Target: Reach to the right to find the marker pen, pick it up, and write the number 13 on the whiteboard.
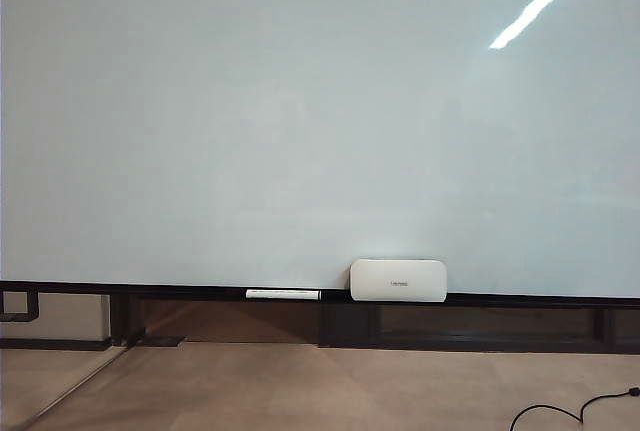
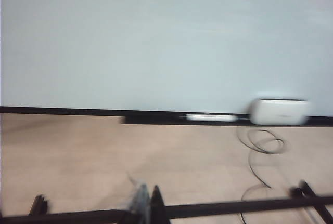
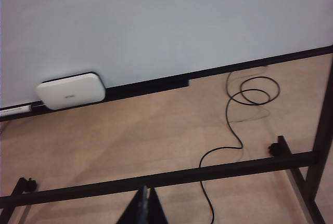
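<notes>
The right gripper [image 3: 147, 206] is shown with its fingers pressed together and empty, low over the floor and well back from the whiteboard [image 1: 300, 111]; the left gripper [image 2: 146, 206] is likewise shown closed on nothing. A white marker pen and a rounded white box [image 1: 398, 280] lie on the black rail [image 1: 150, 289]. The board is still unmarked. The pen is best reached by moving the right arm leftward, with the fingers opened beforehand. Both arms appear folded low behind a black frame bar [image 3: 156, 178].
</notes>
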